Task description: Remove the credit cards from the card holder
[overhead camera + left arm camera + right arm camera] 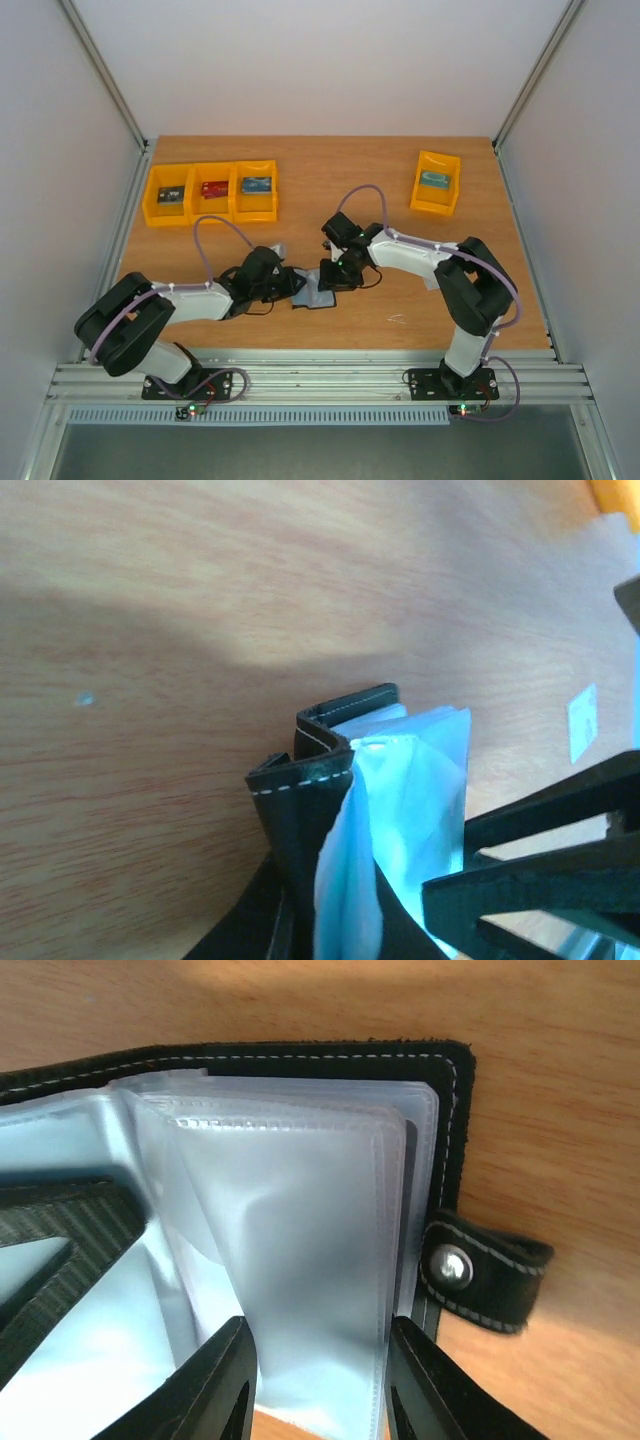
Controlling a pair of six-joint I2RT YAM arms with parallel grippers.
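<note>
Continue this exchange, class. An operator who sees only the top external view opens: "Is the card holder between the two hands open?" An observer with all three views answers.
Observer: Yes. In the right wrist view the card holder lies open, its clear sleeves fanned out.
Operator: From above I can't see what the right hand has. What is it?
Observer: Its fingers press on either side of a bunch of those sleeves.
Operator: And the left hand?
Observer: The left wrist view shows the stitched black cover bent upward, apparently pinched by that hand.
</note>
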